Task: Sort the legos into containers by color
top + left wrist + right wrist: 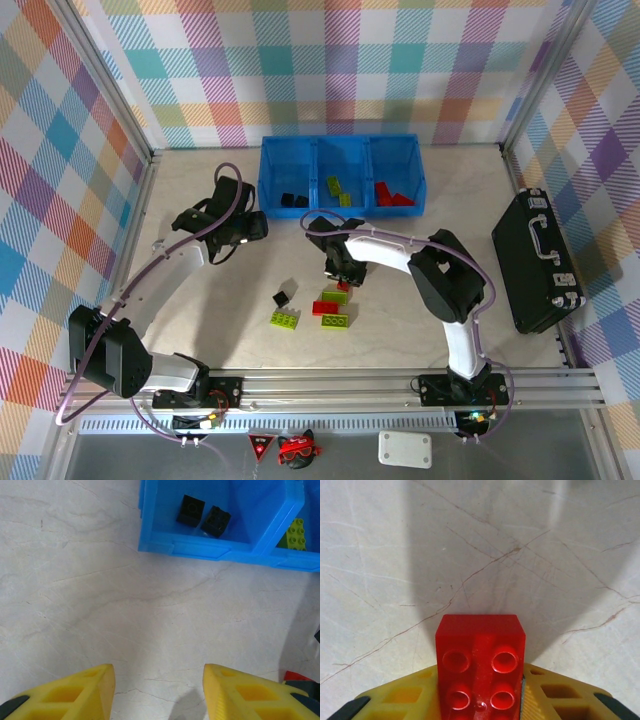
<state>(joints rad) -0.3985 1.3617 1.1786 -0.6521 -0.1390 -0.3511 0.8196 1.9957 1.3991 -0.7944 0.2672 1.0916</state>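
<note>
Desk [240, 340]: bin [342, 138] at 12 o'clock, three compartments in a row, binned bricks [293, 200] in each. Case [540, 262] at 3 o'clock, well apart from bin. Loose bricks [320, 310] clustered near centre, at bin's 6 o'clock. Left end effector [255, 225] just off bin's 8 o'clock corner. Right end effector [345, 280] between bin and cluster, held brick [480, 665] between its fingers.

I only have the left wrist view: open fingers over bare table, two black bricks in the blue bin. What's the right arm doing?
Observer: The right gripper has a red brick clamped between its fingers.
Operator: Any loose bricks?
Observer: Yes, beside that gripper: a black brick, three lime bricks and a second red brick.
Operator: And the right compartment?
Observer: Sorted red bricks lie in it.
</note>
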